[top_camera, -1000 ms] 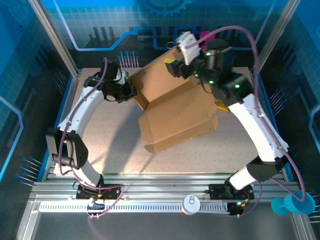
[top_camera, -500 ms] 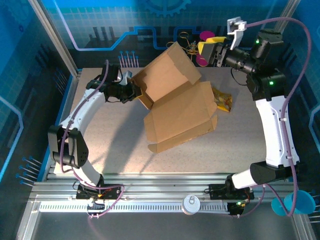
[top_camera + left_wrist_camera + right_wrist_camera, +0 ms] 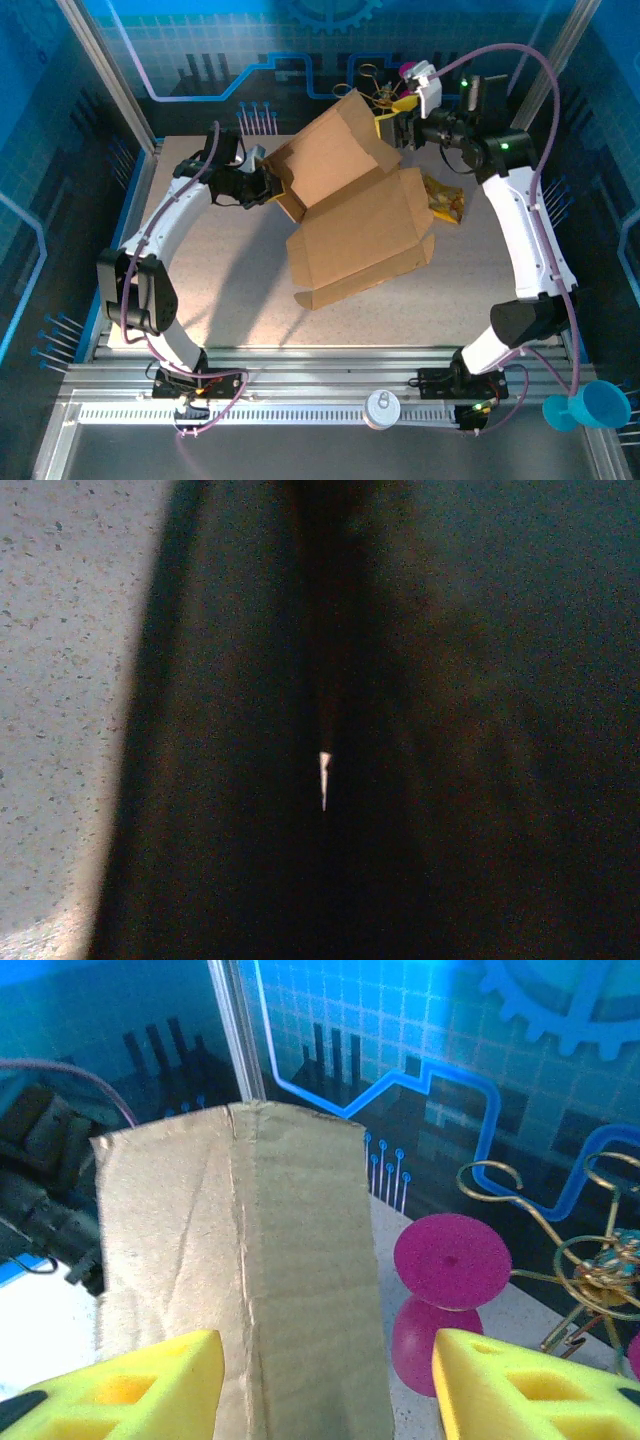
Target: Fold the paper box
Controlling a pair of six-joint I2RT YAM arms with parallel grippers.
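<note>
The paper box is plain brown cardboard lying partly unfolded mid-table, with one panel raised and tilted at the back. My left gripper is shut on the box's left edge, and dark cardboard sits right against the left wrist camera. My right gripper is at the raised panel's upper right edge. In the right wrist view it is open, its yellow fingertips wide apart with the creased flap between them, apart from the right finger.
A yellow snack packet lies just right of the box. A magenta spool and a gold wire tangle stand at the back edge behind the flap. Bare table spreads at front left. A teal cup hangs outside the frame.
My right arm lifted off the box, swung back to the right rear, then came back left to the raised panel's top edge. The panel now stands higher. The left gripper held on.
</note>
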